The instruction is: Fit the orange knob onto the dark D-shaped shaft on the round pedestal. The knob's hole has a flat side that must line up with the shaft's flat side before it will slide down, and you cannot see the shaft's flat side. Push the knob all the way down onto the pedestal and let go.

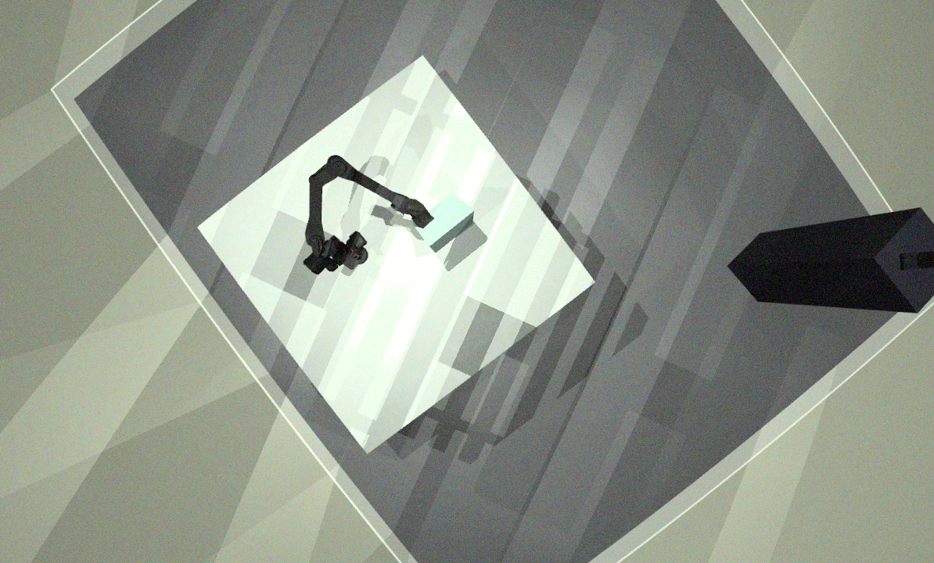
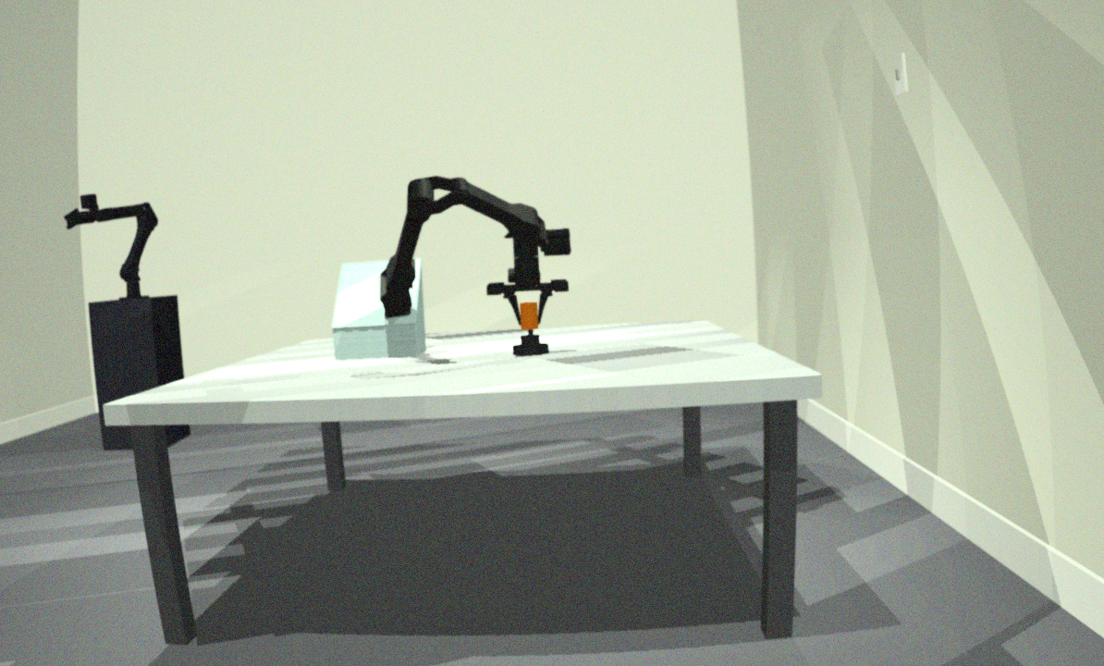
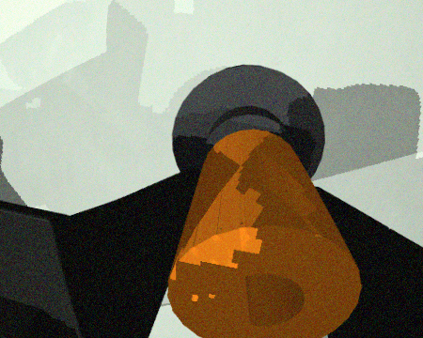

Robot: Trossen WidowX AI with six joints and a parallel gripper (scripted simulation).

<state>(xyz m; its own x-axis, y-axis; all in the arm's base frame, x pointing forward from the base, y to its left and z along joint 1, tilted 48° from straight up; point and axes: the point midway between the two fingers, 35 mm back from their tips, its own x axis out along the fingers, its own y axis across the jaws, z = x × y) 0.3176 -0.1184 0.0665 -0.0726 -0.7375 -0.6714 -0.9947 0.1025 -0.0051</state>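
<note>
The orange knob (image 2: 528, 315) (image 3: 268, 211) is upright between the fingers of my gripper (image 2: 529, 319), which is shut on it. In the wrist view its top face shows the D-shaped hole (image 3: 278, 300), with the flat side toward the left of the picture. The dark round pedestal (image 2: 530, 349) (image 3: 249, 86) stands on the table under the knob. A short stretch of the thin dark shaft (image 2: 530, 333) shows between the knob's bottom and the pedestal. The knob stands clear above the pedestal. The shaft's top and flat side are hidden, and I cannot tell whether its tip is inside the hole.
A pale teal block with a sloping top (image 1: 449, 209) (image 2: 361, 289) stands on the white table (image 1: 526, 280) (image 2: 457, 407) beside the arm's base. Another dark arm (image 2: 129, 240) stands on a black cabinet (image 1: 806, 269) (image 2: 126, 364) off the table.
</note>
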